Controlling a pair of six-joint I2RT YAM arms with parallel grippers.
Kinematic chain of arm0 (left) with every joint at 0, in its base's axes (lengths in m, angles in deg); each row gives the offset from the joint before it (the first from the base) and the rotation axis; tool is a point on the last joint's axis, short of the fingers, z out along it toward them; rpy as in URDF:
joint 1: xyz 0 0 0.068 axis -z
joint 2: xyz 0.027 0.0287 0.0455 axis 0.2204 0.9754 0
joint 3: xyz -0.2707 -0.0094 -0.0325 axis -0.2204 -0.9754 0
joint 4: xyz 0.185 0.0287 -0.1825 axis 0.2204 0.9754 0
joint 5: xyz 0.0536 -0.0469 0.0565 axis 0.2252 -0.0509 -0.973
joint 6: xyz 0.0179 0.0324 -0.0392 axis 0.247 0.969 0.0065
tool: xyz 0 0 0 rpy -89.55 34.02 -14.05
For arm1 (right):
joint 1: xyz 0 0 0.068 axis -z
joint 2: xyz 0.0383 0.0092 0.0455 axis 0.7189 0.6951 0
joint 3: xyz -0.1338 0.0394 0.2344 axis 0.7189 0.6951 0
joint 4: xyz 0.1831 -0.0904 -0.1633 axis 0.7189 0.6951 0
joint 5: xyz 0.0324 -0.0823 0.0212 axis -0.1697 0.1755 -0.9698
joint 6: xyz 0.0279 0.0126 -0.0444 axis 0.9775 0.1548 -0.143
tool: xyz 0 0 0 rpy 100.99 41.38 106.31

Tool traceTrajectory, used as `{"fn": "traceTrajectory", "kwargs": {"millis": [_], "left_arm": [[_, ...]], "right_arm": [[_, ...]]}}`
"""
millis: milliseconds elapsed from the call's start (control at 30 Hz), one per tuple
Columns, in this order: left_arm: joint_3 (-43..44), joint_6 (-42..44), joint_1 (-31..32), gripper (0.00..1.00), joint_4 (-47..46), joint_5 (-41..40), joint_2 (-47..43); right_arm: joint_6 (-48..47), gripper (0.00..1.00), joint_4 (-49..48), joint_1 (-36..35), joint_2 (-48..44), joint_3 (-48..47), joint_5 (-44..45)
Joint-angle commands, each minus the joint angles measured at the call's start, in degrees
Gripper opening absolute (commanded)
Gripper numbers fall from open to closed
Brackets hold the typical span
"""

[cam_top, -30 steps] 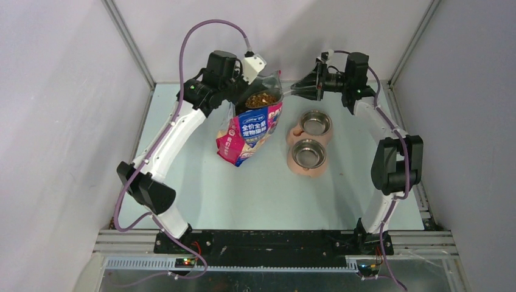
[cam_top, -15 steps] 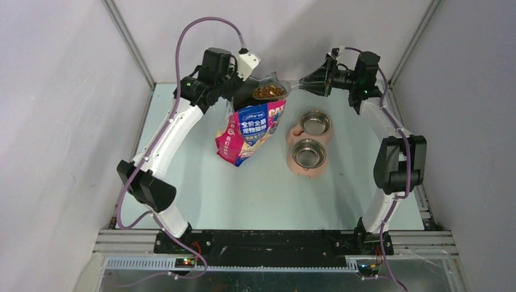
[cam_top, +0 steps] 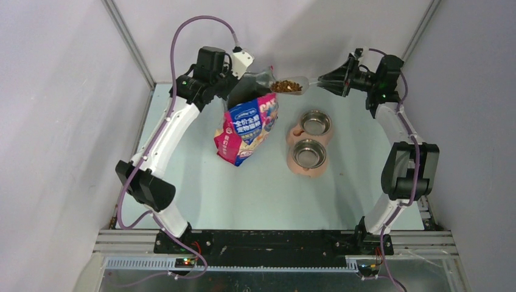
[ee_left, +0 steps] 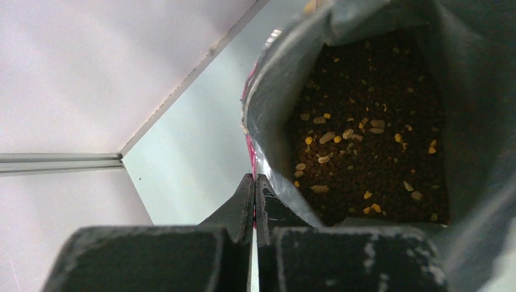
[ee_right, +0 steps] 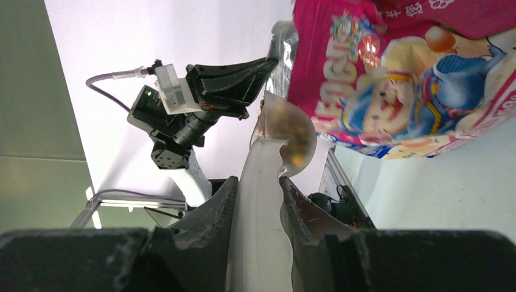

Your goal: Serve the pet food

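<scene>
**Loaded scoop held beside the open bag mouth, near the table's [cam_top: 261, 194] 12 o'clock edge.**

The right gripper [ee_right: 258, 182] pinches the handle of the clear plastic scoop [cam_top: 297, 81] between its jaws. The scoop carries a heap of pet food [cam_top: 285, 87] and hangs in the air just beside the bag mouth, at the bag's 3 o'clock and at 11 o'clock from the far steel bowl [cam_top: 316, 123]. The left gripper [ee_left: 254, 185] has its jaws pressed together on the rim of the pink and blue bag [cam_top: 246, 125], which stands open at the table's 11 o'clock with more pet food inside. The near steel bowl [cam_top: 308, 152] shares a pink stand [cam_top: 294, 132] with the far one.
</scene>
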Motion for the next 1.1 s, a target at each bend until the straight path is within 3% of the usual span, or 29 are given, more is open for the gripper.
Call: {"fn": "traceTrajectory", "kwargs": {"millis": [0, 567, 1067], "left_arm": [[1.3, -1.4, -0.7, 0.0, -1.3, 1.6, -0.7], [6.3, -1.7, -0.8, 0.0, -0.3, 1.4, 2.3], [11.3, -3.5, -1.0, 0.0, 1.2, 3.3, 4.6]], "right_arm": [[-0.9, 0.0, -2.7, 0.7, -4.0, 0.9, -0.3], [-1.2, 0.0, -2.9, 7.7, -6.5, 5.6, -0.8], [-3.7, 0.0, -3.8, 16.4, -9.4, 15.3, -0.7]]}}
